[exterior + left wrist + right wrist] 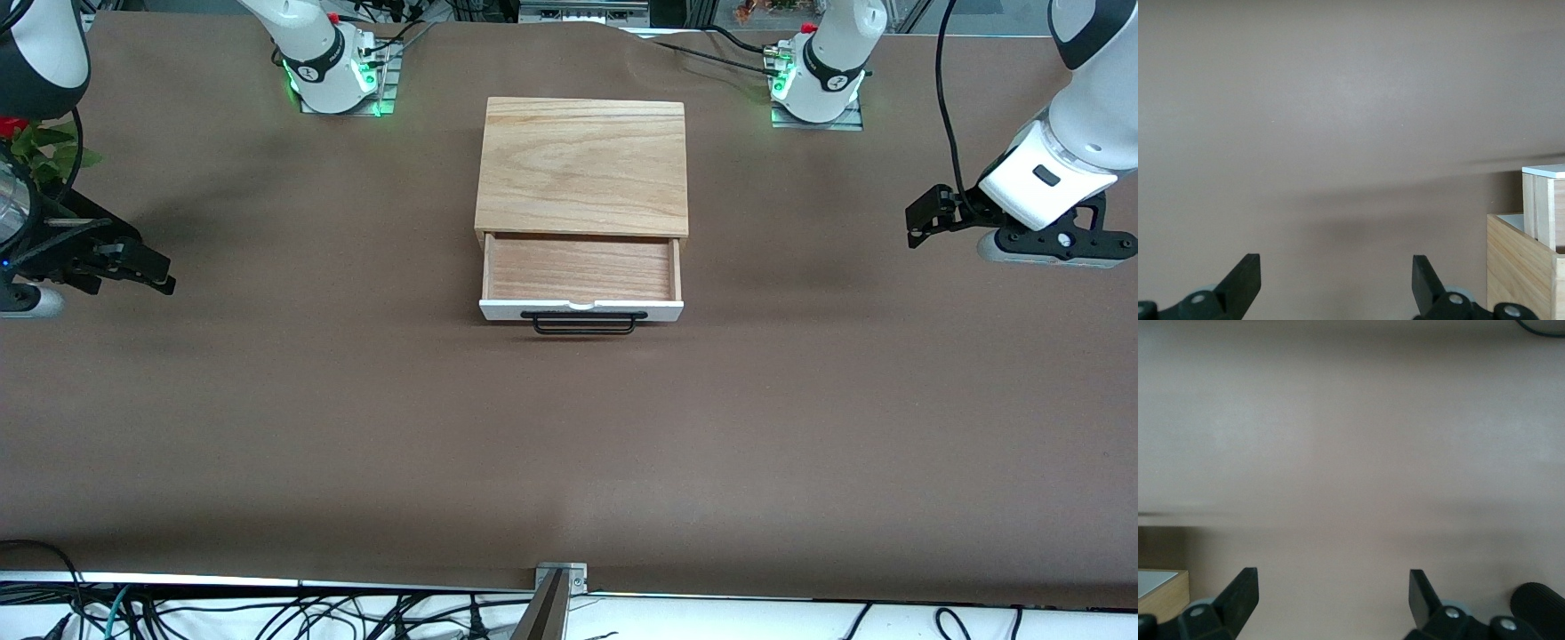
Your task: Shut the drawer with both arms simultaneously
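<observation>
The drawer (582,269) stands pulled out of its wooden box (582,164) at mid-table, tray empty, with the white front panel (582,310) and black bar handle (584,323) facing the front camera. My left gripper (913,227) hovers open and empty over the table toward the left arm's end, well away from the drawer. My right gripper (167,276) hovers open and empty toward the right arm's end, equally apart. The left wrist view shows its open gripper (1336,280) and a corner of the drawer (1518,267). The right wrist view shows its open gripper (1333,593) and a drawer corner (1165,597).
The brown table (569,444) spreads wide around the box. A plant with red flowers (44,147) stands at the right arm's end. Cables (267,613) and a metal bracket (560,578) lie along the table's front edge. Arm bases (333,71) (822,80) stand at the back.
</observation>
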Controlling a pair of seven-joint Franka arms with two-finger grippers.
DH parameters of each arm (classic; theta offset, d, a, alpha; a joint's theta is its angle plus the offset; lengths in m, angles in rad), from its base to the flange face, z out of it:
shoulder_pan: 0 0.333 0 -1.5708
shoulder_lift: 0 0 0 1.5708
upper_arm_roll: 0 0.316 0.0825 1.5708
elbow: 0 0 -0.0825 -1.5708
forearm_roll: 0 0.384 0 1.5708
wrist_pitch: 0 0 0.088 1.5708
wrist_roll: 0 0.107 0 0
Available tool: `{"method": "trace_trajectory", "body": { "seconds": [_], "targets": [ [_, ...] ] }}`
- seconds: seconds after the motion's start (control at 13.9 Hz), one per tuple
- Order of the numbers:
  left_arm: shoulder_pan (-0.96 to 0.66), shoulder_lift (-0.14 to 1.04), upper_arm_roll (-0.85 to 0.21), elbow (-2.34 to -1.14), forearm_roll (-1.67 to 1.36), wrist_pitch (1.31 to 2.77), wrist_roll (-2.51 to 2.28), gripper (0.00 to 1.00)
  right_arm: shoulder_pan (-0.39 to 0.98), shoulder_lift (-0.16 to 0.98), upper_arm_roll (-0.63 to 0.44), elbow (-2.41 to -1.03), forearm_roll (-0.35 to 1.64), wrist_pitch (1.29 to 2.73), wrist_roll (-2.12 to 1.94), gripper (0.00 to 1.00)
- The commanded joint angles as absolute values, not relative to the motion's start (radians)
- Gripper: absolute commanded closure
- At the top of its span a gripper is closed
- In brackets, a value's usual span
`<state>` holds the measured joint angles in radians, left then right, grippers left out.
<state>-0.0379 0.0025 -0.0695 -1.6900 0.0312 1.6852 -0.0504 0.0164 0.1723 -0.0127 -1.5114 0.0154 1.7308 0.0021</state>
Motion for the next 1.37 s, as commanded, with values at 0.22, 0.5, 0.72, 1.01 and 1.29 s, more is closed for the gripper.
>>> {"method": "trace_trajectory", "body": {
  "seconds": [0.22,0.5,0.72,1.01,1.29],
  "targets": [
    [-0.038,0.017,-0.072,-1.652,0.058,1.661,-0.032,0.0,0.012,0.184,-0.006,-1.49,0.002,1.736,0.009,0.0],
    [-0.037,0.017,-0.072,-1.649,0.058,1.661,-0.032,0.0,0.012,0.184,-0.006,-1.489,0.003,1.736,0.008,0.0],
    [-0.037,0.024,-0.072,-1.634,0.058,1.661,-0.032,0.0,0.012,0.184,-0.006,-1.489,0.003,1.736,0.006,0.0],
    [-0.038,0.025,-0.072,-1.634,0.058,1.661,-0.034,0.0,0.011,0.184,-0.006,-1.491,0.005,1.736,0.008,0.0],
    [-0.04,0.025,-0.072,-1.632,0.058,1.661,-0.035,0.0,0.011,0.184,-0.006,-1.491,0.005,1.736,0.006,0.0]
  ]
}}
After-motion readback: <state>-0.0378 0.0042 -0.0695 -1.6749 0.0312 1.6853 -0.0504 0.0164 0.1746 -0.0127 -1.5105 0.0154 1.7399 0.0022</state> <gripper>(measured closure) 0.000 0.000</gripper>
